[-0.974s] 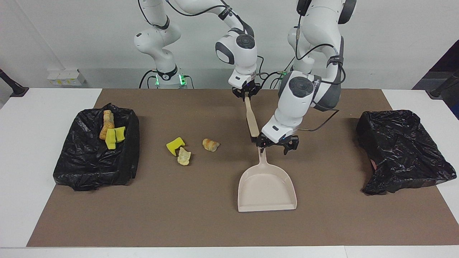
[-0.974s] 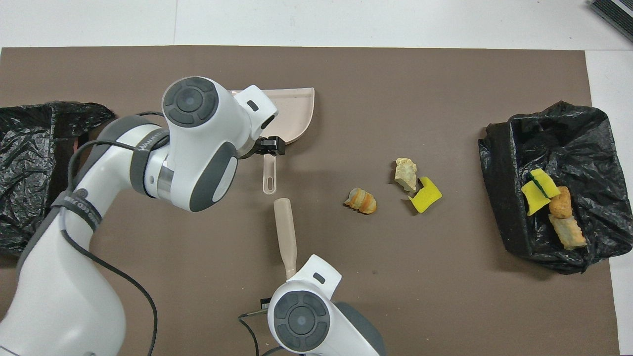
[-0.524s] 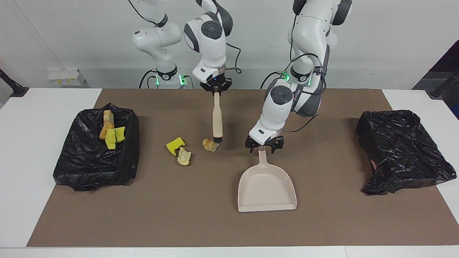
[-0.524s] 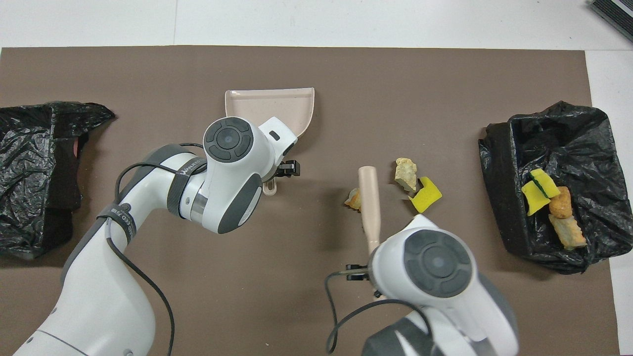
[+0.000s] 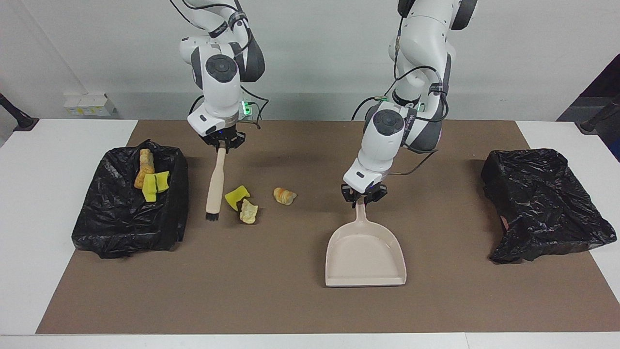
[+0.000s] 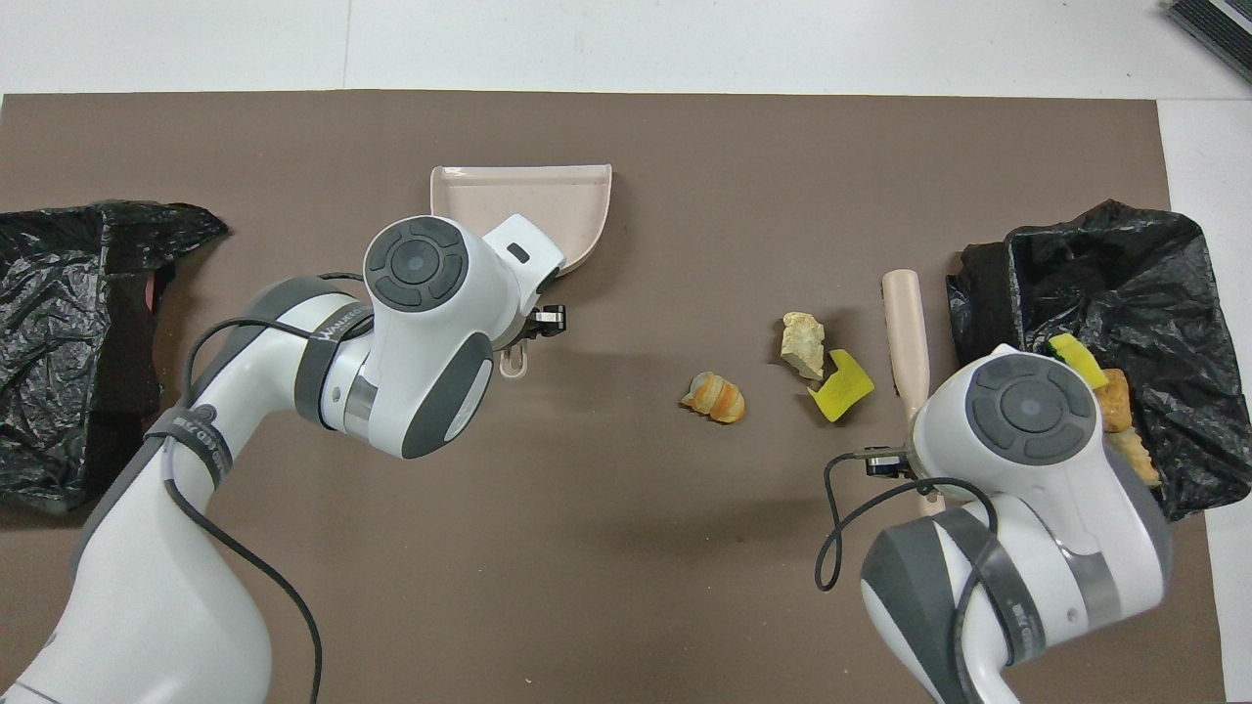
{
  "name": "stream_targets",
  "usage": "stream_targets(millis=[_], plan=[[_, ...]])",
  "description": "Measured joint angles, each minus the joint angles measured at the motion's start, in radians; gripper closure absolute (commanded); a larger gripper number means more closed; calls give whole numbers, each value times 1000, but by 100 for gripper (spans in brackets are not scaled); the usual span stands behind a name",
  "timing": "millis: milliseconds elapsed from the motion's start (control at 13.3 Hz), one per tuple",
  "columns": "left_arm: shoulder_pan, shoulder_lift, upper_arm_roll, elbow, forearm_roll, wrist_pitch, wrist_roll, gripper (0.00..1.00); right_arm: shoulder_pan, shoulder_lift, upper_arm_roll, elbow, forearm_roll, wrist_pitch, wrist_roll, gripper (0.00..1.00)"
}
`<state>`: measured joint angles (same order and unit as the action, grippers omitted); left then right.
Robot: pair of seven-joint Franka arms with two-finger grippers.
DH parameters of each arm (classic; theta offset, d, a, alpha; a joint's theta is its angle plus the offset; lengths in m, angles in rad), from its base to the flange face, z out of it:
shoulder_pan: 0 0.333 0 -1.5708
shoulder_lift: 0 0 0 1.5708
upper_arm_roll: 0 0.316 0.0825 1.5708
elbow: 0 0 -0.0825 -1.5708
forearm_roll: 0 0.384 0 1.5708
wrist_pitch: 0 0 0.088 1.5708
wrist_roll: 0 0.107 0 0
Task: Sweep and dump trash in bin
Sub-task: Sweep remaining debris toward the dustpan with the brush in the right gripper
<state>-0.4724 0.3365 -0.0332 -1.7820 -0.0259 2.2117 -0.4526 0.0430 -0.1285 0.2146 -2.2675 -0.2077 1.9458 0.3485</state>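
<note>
Brush (image 5: 214, 182) bristles between bin (image 5: 127, 232) rim and trash (image 5: 240, 203).

In the overhead view the left arm's body covers the dustpan (image 6: 548, 196) handle almost wholly, and the right arm hides part of the bin (image 6: 1154, 293) — some trash (image 6: 1115, 391) inside too. Both grippers stay partly in sight there.

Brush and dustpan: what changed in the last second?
The right claw swung the brush from beside the dustpan handle toward the filled bin, past the loose trash. The left claw closed on the dustpan handle, nudging it. Trash and bins stayed.
</note>
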Motion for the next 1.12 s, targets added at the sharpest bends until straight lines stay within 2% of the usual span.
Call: stream_targets(millis=[150, 375, 749, 974, 1124], plan=[[8, -25, 3, 0, 14, -28, 9, 100, -4, 57, 2, -18, -16, 50, 0, 100], [22, -50, 9, 0, 46, -105, 141, 100, 19, 132, 17, -17, -8, 94, 0, 100], [138, -125, 14, 0, 48, -287, 622, 100, 220, 199, 25, 75, 252, 108, 64, 100], [134, -168, 1, -2, 49, -348, 890, 100, 247, 187, 21, 151, 265, 17, 149, 100], [124, -184, -4, -8, 49, -390, 1126, 100, 191, 122, 8, 175, 240, -109, 151, 100]])
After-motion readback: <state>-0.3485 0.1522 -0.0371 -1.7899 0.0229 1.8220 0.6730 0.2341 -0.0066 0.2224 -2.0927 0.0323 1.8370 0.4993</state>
